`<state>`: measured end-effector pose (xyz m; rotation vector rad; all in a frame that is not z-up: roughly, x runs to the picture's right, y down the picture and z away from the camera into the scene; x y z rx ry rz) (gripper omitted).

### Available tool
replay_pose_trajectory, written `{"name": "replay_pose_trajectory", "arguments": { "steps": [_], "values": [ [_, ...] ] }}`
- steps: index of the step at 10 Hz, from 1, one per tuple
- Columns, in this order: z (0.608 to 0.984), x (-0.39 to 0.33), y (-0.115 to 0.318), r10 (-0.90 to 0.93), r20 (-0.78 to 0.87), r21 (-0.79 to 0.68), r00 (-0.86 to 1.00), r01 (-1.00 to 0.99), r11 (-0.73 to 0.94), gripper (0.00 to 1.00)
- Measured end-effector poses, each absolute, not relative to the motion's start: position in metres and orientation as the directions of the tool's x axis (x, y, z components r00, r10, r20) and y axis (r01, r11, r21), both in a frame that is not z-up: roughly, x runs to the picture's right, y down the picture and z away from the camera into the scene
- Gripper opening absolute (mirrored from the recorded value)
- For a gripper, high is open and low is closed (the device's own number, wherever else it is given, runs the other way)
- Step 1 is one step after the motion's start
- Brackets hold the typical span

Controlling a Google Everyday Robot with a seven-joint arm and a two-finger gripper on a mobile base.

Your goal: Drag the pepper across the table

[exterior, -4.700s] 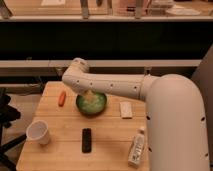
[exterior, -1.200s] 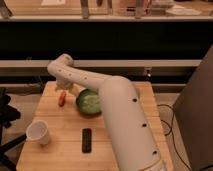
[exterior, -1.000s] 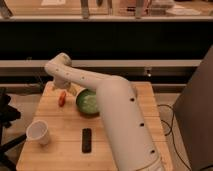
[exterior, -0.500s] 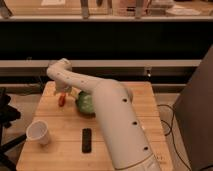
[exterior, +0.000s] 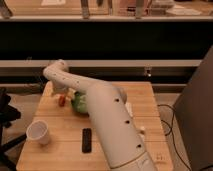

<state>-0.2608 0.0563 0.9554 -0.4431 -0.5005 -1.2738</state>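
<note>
The pepper [exterior: 62,100] is small and red-orange. It lies on the left part of the wooden table [exterior: 60,150], just left of a green bowl [exterior: 79,103]. My gripper [exterior: 59,93] is at the end of the white arm [exterior: 100,107], which reaches from the lower right across the table. The gripper sits directly above the pepper's far side and is open. The gripper hides part of the pepper.
A white cup [exterior: 39,132] stands at the front left. A black remote [exterior: 87,140] lies at the front middle. A small white object [exterior: 129,108] and part of a white bottle [exterior: 141,131] show right of the arm. A dark counter runs behind the table.
The arm has swung left from over the bowl, and the gripper has come down over the pepper. The pepper has barely shifted.
</note>
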Motion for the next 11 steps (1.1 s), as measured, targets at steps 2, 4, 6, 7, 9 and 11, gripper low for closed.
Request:
{"name": "replay_pose_trajectory", "arguments": {
  "steps": [2,4,6,7,9,11],
  "values": [
    [0.952,-0.253,0.049,-0.803,0.545,-0.067,0.240,0.968,0.243,0.80],
    [0.935,-0.243,0.028,-0.825,0.506,-0.099,0.252,0.967,0.234,0.80],
    [0.919,-0.240,0.003,-0.850,0.464,-0.114,0.249,0.968,0.222,0.80],
    [0.915,-0.242,-0.004,-0.857,0.453,-0.110,0.245,0.970,0.219,0.80],
    [0.914,-0.250,-0.010,-0.869,0.445,-0.079,0.214,0.977,0.201,0.80],
    [0.915,-0.261,-0.012,-0.877,0.446,-0.028,0.181,0.982,0.188,0.80]
  ]
}}
